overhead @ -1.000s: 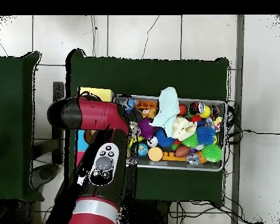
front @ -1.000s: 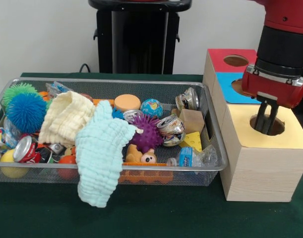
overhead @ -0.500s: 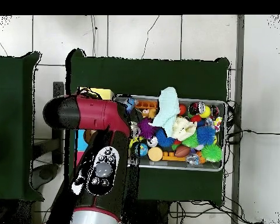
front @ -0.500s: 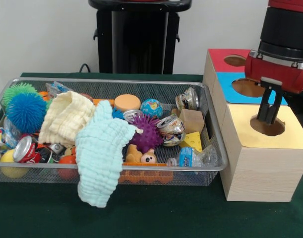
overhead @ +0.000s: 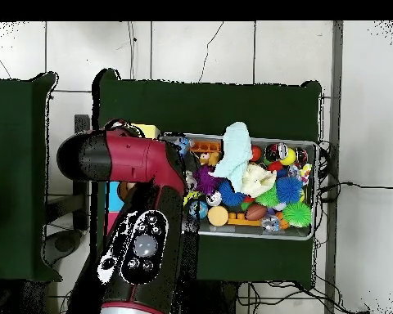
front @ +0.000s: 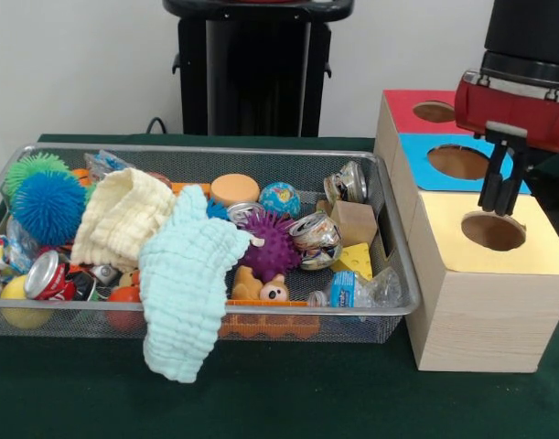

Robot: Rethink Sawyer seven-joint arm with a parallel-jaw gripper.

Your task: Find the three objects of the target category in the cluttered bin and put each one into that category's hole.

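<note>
My gripper [front: 499, 209] hangs just above the round hole [front: 493, 231] in the yellow top of the wooden sorting box [front: 480, 311]. Its two black fingers [front: 490, 183] are closed together and hold nothing. The wire bin [front: 389, 311] lies to the left of the box, full of clutter: crushed cans [front: 316, 240], a red can [front: 48, 274], a purple spiky ball [front: 272, 245], a blue fuzzy ball [front: 48, 206] and a cheese wedge [front: 355, 261]. In the overhead view my arm [overhead: 134, 204] covers the box and the gripper.
Behind the yellow hole lie a blue section with a hole [front: 457, 161] and a red one with a hole [front: 435, 112]. A mint cloth [front: 188, 274] hangs over the bin's front rim, with a cream cloth [front: 123, 215] beside it. A small cardboard box [front: 357, 222] sits near the bin's right end.
My gripper has risen out of the yellow hole, where its fingertips were dipped a second ago. The bin's contents have not moved.
</note>
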